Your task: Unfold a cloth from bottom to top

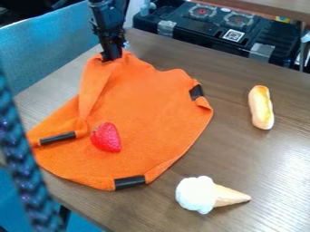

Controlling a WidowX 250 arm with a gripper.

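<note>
At the far left of the brown wood-grain tabletop [279, 158], I have the black pincer [111, 59] clenched on the far left corner of the orange fabric cloth [148, 102]. That hold makes sense to me: it gives me a corner to draw out towards the far side, and a long fold runs from it down the cloth's left side, where I judge slack remains. Most of the cloth looks spread, so I take the unfolding to be well along, with this corner left to lay flat before I let go

Black strips sit at the cloth's left [57, 138], near [129, 182] and right [196, 92] edges, perhaps to mark corners for me. The red plastic strawberry [106, 137] rests on the near left part; a hard pull could drag it along. The white-topped toy ice cream cone [203, 195] and golden toy bread roll [261, 108] lie to the right, apart from the cloth, so neither should hinder my pull
</note>
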